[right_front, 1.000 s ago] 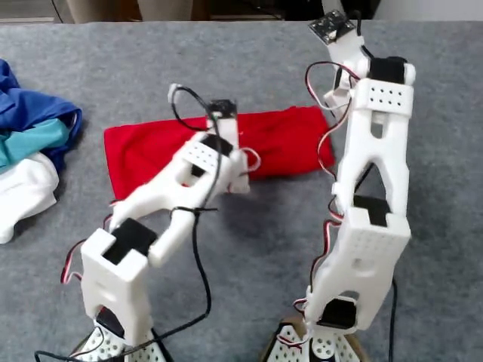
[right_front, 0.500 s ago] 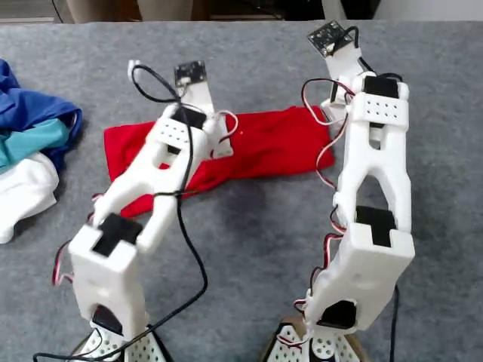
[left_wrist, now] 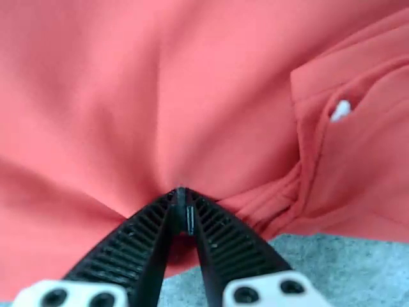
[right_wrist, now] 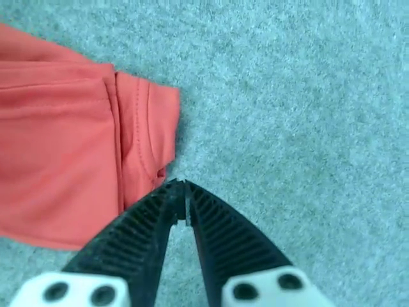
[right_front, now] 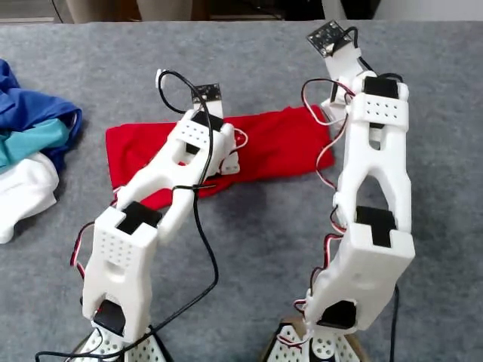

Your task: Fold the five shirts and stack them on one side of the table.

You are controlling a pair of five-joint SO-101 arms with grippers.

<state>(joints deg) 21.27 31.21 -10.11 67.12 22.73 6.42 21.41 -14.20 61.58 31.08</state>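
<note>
A red shirt (right_front: 279,143) lies folded into a long strip across the middle of the grey table (right_front: 249,226). My left gripper (right_front: 225,167) is down on its near edge, around the middle. In the left wrist view the left gripper (left_wrist: 181,192) is shut on the red shirt (left_wrist: 128,96), and the cloth puckers toward the tips. My right gripper (right_front: 330,105) is at the strip's right end. In the right wrist view the right gripper (right_wrist: 179,184) is shut, its tips beside the hemmed corner of the red shirt (right_wrist: 57,128), over bare table.
A loose pile sits at the table's left edge: a blue shirt (right_front: 34,105), a teal shirt (right_front: 30,143) and a white shirt (right_front: 23,192). Bare grey table lies in front of the red strip and to the far right (right_front: 445,188).
My left arm swung away over the red shirt, then came back toward the near edge. The shirt's near-left part lies almost as before. The right arm has hardly moved.
</note>
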